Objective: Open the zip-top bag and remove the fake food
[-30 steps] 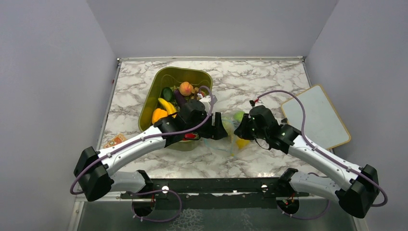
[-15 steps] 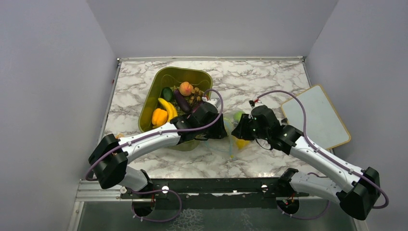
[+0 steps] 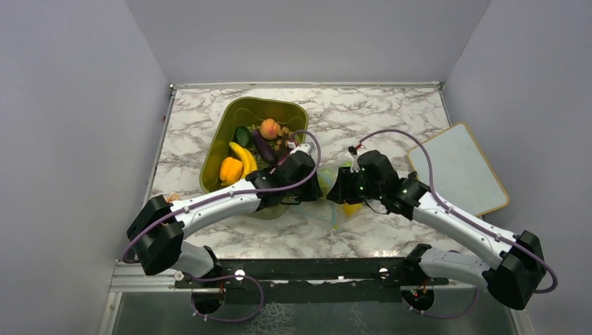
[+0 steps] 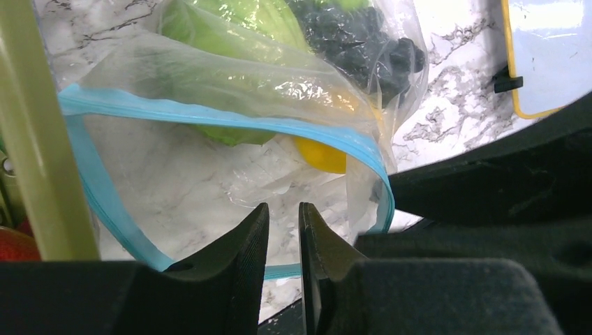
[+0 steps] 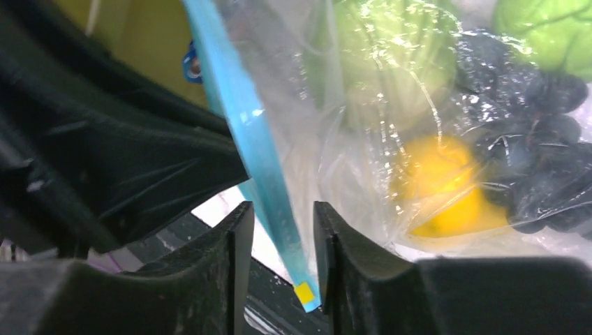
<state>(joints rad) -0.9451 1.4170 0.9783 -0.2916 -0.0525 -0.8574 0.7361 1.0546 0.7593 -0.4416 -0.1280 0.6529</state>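
The zip-top bag (image 3: 334, 213) lies on the marble between both grippers, its blue-teal strip (image 4: 209, 124) parted into a loop. Inside it sits fake food: a light green piece (image 4: 237, 28), a dark purple bumpy piece (image 4: 363, 42) and a yellow piece (image 5: 447, 199). My left gripper (image 4: 284, 206) is at the bag's mouth with its jaws nearly together. A narrow gap remains, and the near strip crosses behind it. My right gripper (image 5: 277, 204) faces it and stands open astride the strip's end (image 5: 279, 209), without pinching it. In the top view the left gripper (image 3: 322, 188) and right gripper (image 3: 336, 190) almost meet.
An olive-green bin (image 3: 230, 118) behind the left arm holds a banana bunch (image 3: 244, 155), an orange bell pepper (image 3: 230, 168), a peach and other toy produce. A white board with a yellow rim (image 3: 457, 167) lies at the right. The bin's wall (image 4: 35, 139) is close on the left.
The left gripper's jaws have narrowed at the bag's mouth. The right gripper's jaws have opened off the strip, and the right arm has shifted left toward the left gripper.
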